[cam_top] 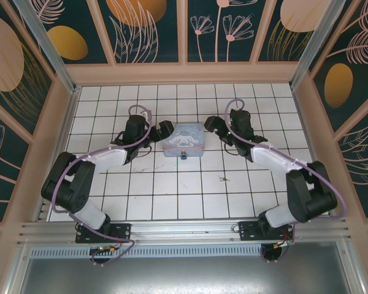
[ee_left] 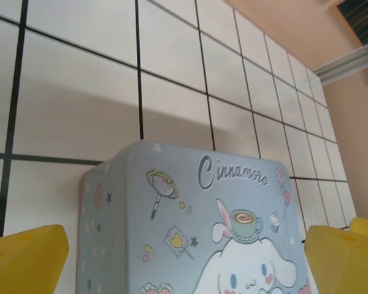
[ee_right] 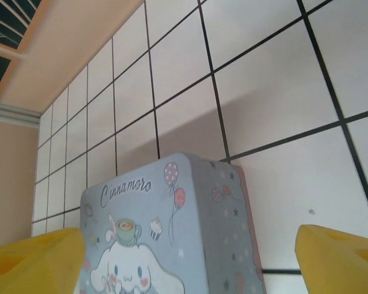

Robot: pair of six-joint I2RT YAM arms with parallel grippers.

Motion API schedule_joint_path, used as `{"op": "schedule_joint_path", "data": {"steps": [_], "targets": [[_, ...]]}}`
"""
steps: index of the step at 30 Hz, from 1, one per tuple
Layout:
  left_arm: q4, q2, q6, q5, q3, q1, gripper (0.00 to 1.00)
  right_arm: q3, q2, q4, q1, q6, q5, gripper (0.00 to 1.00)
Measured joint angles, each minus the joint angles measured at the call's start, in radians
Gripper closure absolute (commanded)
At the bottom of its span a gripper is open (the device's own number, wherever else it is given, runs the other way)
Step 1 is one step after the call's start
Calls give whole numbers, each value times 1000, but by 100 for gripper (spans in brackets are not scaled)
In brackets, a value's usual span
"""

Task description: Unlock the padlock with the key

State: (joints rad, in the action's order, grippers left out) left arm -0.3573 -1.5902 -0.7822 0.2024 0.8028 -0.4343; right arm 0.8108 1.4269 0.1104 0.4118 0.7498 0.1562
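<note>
Left arm (cam_top: 80,177): base at near left, elbow folded out to the left, forearm reaching far and right toward the centre, wrist low at the left side of the tin (cam_top: 184,138).
Left claw (cam_top: 164,129): wide apart, nothing held. In the wrist view (ee_left: 184,263), yellow fingers (ee_left: 26,257) in both lower corners, tin lid between them. Narrow strip of floor between left finger and tin wall. Right finger just beside the tin's other edge; contact cannot be told.
Right arm (cam_top: 294,184): base at near right, elbow folded out to the right, forearm reaching far and left, wrist low at the right side of the tin.
Right claw (cam_top: 211,125): wide apart, nothing held. In the wrist view (ee_right: 184,260), yellow fingers (ee_right: 337,257) in both lower corners, tin between. Right finger clear of the tin, floor visible in the gap. Left finger at the lid's edge; contact cannot be told.
Tin: pastel blue, cartoon print, lid shut, centre of the white tiled floor (cam_top: 172,190), between the two claws.
Padlock (cam_top: 184,157): small and blue, hanging from the clasp at the near edge of the tin, touched by neither claw.
Key (cam_top: 222,179): tiny, on the floor, near and right of the padlock, apart from the tin and both claws.
</note>
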Motion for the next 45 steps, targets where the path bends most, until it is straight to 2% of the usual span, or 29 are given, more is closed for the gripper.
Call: {"op": "schedule_joint_path", "data": {"steps": [6, 13, 29, 45], "targets": [[85, 53, -1, -26, 37, 0, 1, -144, -94, -112, 12, -46, -3, 22], [71, 125, -67, 36, -53, 0, 1, -266, -152, -208, 73, -56, -22, 25], [56, 183, -111, 78, -93, 0, 1, -287, -137, -281, 259, -20, -95, 27], [43, 199, -114, 84, -108, 0, 2, -297, -188, -389, 307, 7, -146, 30]]}}
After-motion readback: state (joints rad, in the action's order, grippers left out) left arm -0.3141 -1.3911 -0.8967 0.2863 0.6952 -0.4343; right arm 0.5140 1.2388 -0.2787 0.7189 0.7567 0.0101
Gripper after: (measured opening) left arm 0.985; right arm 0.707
